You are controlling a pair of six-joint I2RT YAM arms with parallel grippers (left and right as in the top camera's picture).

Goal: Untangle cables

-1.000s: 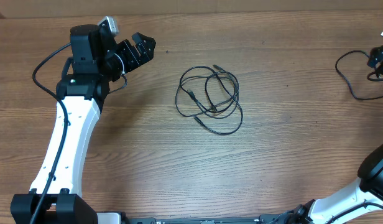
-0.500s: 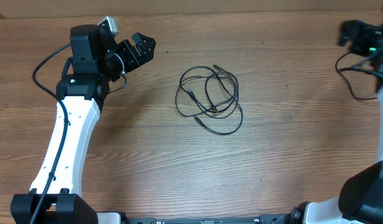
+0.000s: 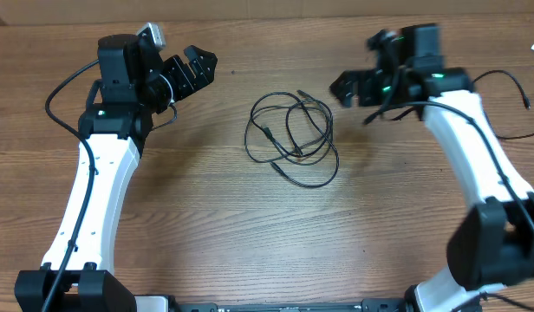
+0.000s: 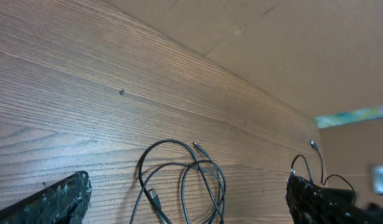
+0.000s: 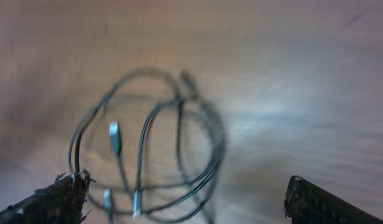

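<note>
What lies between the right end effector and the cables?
Overhead view: only bare table between the right end effector and the cables.

Matt grained wood table (image 3: 206, 225); cables (image 3: 297, 153) smooth black plastic, silvery metal plugs (image 5: 114, 134); fingers (image 4: 61, 196) rough matt black.

cables (image 5: 220, 146): blurred coil on table (image 5: 316, 81) | right tool (image 5: 185, 188): jaws wide

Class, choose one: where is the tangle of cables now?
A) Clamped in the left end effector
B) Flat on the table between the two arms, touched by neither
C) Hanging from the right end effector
B: the cables lie loose on the table, apart from the open left end effector and open right end effector.
</note>
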